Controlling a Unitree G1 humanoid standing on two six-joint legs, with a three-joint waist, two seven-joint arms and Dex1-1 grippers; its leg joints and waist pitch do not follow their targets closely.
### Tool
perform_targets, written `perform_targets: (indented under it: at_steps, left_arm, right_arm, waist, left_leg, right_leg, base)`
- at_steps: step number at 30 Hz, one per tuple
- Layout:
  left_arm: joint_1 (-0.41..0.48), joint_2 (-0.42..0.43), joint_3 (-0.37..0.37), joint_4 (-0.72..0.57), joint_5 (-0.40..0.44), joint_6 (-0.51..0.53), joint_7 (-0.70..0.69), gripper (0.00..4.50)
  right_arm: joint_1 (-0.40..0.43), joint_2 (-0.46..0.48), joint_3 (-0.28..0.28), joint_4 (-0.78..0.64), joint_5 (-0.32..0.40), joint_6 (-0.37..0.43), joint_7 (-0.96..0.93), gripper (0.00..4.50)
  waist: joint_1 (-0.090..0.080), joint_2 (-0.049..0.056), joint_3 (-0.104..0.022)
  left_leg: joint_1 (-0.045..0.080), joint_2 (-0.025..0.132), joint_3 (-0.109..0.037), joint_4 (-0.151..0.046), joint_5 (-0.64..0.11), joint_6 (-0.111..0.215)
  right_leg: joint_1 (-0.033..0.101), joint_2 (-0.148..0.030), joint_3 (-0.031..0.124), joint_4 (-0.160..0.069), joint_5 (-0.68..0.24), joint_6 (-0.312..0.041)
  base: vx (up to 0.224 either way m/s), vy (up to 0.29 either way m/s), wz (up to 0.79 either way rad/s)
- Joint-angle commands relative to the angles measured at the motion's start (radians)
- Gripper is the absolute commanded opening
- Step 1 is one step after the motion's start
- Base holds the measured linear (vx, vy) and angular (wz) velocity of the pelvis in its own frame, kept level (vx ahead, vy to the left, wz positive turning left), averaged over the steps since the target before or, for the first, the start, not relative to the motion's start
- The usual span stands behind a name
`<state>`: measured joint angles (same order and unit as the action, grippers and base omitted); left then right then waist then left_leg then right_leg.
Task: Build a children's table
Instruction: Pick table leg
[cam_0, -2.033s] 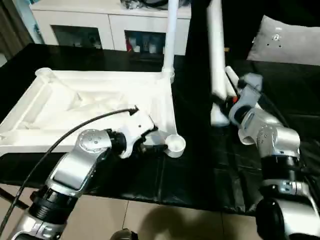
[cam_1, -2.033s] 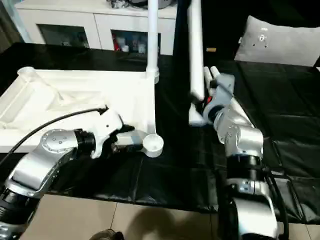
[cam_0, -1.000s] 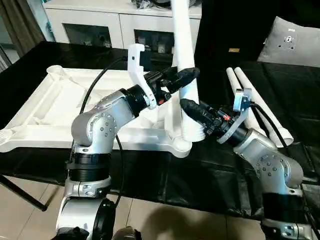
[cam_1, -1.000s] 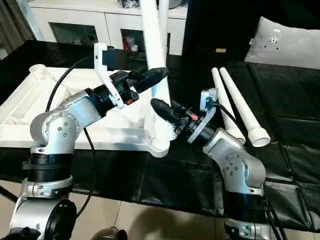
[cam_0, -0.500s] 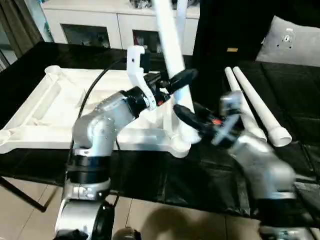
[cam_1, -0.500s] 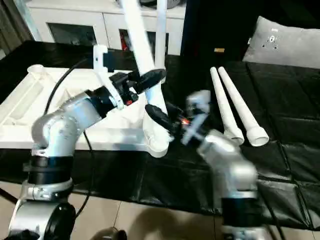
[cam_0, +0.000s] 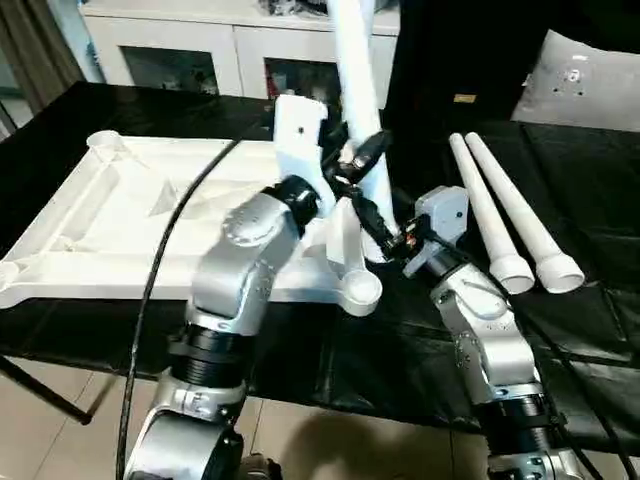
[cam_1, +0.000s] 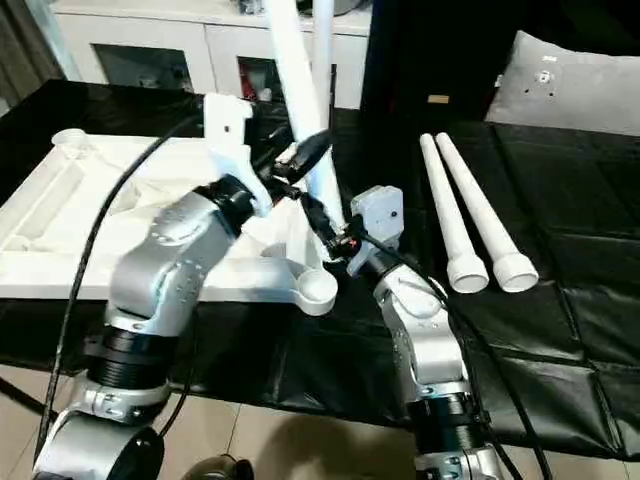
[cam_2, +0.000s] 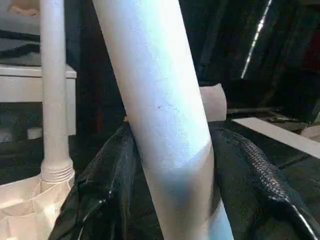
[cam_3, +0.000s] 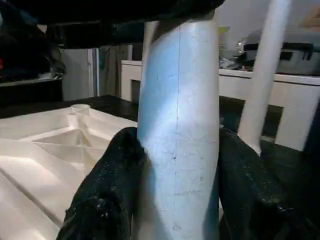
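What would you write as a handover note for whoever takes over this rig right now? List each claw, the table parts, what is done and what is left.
Left claw: closed around the tilted white leg, higher up the shaft.
Right claw: closed around the same leg lower down, near the tabletop's near right corner.
Tabletop: lying upside down on the black work surface, ribbed side up.
Done: one leg stands upright in the far right corner socket.
In hand: the second leg, not yet seated in the near right socket.
Left: seat it, then fit the two spare legs lying side by side to the right.
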<state>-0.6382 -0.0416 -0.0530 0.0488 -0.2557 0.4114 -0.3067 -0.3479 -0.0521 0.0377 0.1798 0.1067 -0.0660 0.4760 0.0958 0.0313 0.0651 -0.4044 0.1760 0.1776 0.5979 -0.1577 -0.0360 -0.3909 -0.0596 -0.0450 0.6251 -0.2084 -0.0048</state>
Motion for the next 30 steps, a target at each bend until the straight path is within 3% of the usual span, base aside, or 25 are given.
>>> perform_targets:
  at_steps: [1, 5, 9, 15, 20, 29, 30]
  left_arm:
    - [0.002, -0.005, 0.014, 0.024, 0.007, 0.0, 0.027, 2.08]
    - [0.004, -0.02, 0.023, 0.025, -0.018, 0.001, 0.025, 2.02]
    - [0.01, -0.085, 0.099, 0.004, -0.168, 0.099, 0.02, 2.0]
    - [0.001, -0.122, 0.173, 0.007, -0.275, 0.166, 0.042, 1.99]
    - [0.0, -0.123, 0.188, 0.007, -0.288, 0.184, 0.054, 1.99]
    - [-0.005, -0.091, 0.148, -0.002, -0.243, 0.156, 0.049, 1.99]
    - [-0.005, -0.091, 0.149, -0.003, -0.238, 0.15, 0.055, 1.99]
  right_arm:
    - [-0.018, 0.0, 0.031, -0.008, -0.019, -0.047, 0.006, 1.89]
    - [-0.02, -0.003, 0.034, 0.01, -0.029, -0.077, 0.001, 1.88]
    - [-0.028, -0.008, 0.038, 0.039, -0.039, -0.114, 0.0, 1.88]
    - [-0.031, -0.012, 0.043, 0.046, -0.039, -0.124, 0.002, 1.87]
    - [-0.035, -0.014, 0.043, 0.055, -0.042, -0.135, 0.002, 1.87]
    - [-0.042, -0.019, 0.044, 0.057, -0.03, -0.098, 0.004, 1.87]
    - [-0.045, -0.027, 0.047, 0.064, -0.046, -0.1, -0.002, 2.22]
  waist:
    - [-0.002, -0.003, -0.076]
    - [-0.007, -0.004, -0.076]
    - [-0.008, -0.007, -0.076]
    - [-0.008, -0.007, -0.075]
    - [-0.007, -0.007, -0.076]
    - [-0.008, -0.007, -0.075]
    - [-0.008, -0.007, -0.075]
  left_leg:
    - [0.023, 0.048, -0.022, -0.067, -0.21, 0.019]
    - [0.022, 0.048, -0.022, -0.066, -0.205, 0.033]
    - [0.022, 0.046, -0.019, -0.061, -0.195, 0.038]
    - [0.023, 0.046, -0.019, -0.062, -0.204, 0.051]
    - [0.023, 0.047, -0.02, -0.062, -0.196, 0.055]
    - [0.024, 0.048, -0.02, -0.063, -0.2, 0.053]
    - [0.023, 0.048, -0.021, -0.063, -0.199, 0.052]
  right_leg:
    - [0.043, -0.078, 0.042, -0.081, -0.117, -0.181]
    - [0.044, -0.076, 0.041, -0.08, -0.106, -0.191]
    - [0.045, -0.077, 0.041, -0.078, -0.095, -0.211]
    - [0.044, -0.074, 0.04, -0.081, -0.122, -0.206]
    - [0.044, -0.074, 0.041, -0.08, -0.107, -0.2]
    - [0.044, -0.074, 0.041, -0.082, -0.117, -0.194]
    - [0.044, -0.075, 0.041, -0.082, -0.119, -0.194]
  base:
    - [0.0, 0.0, 0.0]
    - [0.0, 0.0, 0.0]
    - [0.0, 0.0, 0.0]
    - [0.0, 0.0, 0.0]
    - [0.0, 0.0, 0.0]
    - [0.0, 0.0, 0.0]
    - [0.0, 0.0, 0.0]
